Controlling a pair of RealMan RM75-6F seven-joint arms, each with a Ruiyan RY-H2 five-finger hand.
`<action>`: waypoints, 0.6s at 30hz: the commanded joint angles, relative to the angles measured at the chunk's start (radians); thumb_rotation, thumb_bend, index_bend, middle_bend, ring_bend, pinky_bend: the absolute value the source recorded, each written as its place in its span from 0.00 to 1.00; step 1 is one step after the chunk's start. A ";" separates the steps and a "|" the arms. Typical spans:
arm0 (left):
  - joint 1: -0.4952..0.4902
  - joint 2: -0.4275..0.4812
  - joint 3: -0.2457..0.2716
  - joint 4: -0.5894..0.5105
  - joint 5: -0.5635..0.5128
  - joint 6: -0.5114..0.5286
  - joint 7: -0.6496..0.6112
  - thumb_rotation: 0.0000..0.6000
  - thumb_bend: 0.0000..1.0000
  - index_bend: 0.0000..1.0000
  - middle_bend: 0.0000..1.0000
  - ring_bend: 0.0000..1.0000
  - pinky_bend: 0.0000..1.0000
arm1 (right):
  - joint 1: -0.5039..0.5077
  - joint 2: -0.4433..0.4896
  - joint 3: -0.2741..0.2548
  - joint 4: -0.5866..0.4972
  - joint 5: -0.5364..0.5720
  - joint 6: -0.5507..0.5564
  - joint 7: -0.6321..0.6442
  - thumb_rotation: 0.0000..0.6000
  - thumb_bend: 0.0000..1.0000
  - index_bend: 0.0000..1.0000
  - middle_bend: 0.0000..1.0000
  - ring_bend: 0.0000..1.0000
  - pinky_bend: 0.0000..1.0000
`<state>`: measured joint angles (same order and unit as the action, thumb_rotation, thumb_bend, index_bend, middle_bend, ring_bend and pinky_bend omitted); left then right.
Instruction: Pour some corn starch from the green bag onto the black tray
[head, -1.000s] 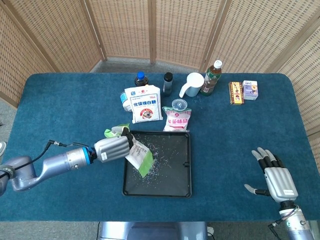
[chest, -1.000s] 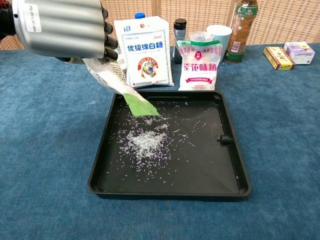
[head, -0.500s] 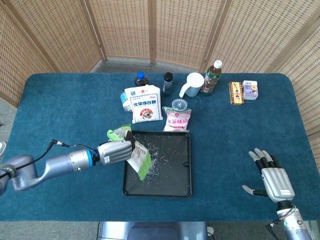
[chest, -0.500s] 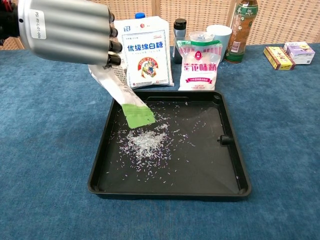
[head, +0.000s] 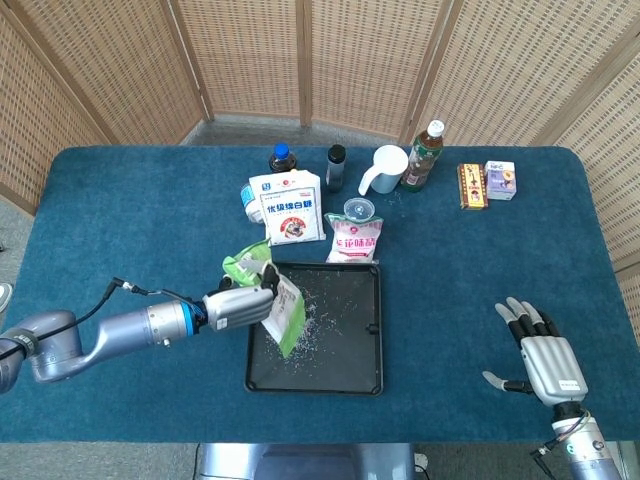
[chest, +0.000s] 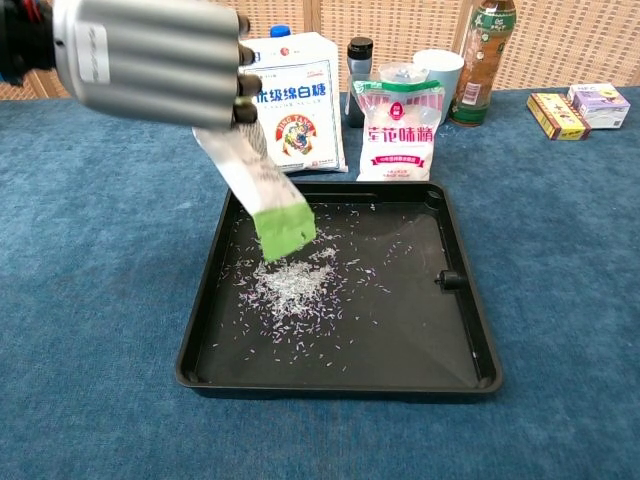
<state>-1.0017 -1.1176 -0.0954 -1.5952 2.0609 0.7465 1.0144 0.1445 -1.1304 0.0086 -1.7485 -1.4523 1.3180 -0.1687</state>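
Green bag (chest: 262, 190) hangs tipped, mouth down, over the far-left part of the black tray (chest: 462, 330), gripped by the left robot hand (chest: 150, 55). A scatter of pale grains (chest: 295, 285) already lies on the tray floor, so the pour looks largely done; righting the bag and setting it down on the desk (head: 120, 220) remains. Right robot hand (head: 545, 362) rests apart, fingers spread, holding nothing.

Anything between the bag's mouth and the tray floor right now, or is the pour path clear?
Nothing visible blocks it. The left hand holds the green bag tilted, its green end hanging over the black tray just above the spilled pile.
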 joint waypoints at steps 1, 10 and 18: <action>0.008 -0.016 -0.006 -0.017 -0.032 -0.013 0.002 1.00 0.48 0.93 0.82 0.68 0.65 | 0.000 0.001 0.001 0.001 0.003 0.000 0.004 0.69 0.03 0.04 0.02 0.00 0.08; 0.026 -0.039 -0.014 -0.035 -0.070 -0.017 0.025 1.00 0.39 1.00 0.94 0.91 0.81 | 0.001 0.002 0.001 0.004 0.005 -0.004 0.009 0.69 0.02 0.04 0.02 0.00 0.08; 0.030 -0.052 -0.003 -0.024 -0.063 0.025 -0.013 1.00 0.41 1.00 0.94 0.91 0.82 | 0.002 0.000 0.000 0.007 0.005 -0.005 0.007 0.69 0.02 0.04 0.02 0.00 0.08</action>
<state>-0.9746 -1.1672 -0.1000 -1.6214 1.9958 0.7571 1.0129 0.1461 -1.1303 0.0087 -1.7420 -1.4469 1.3131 -0.1613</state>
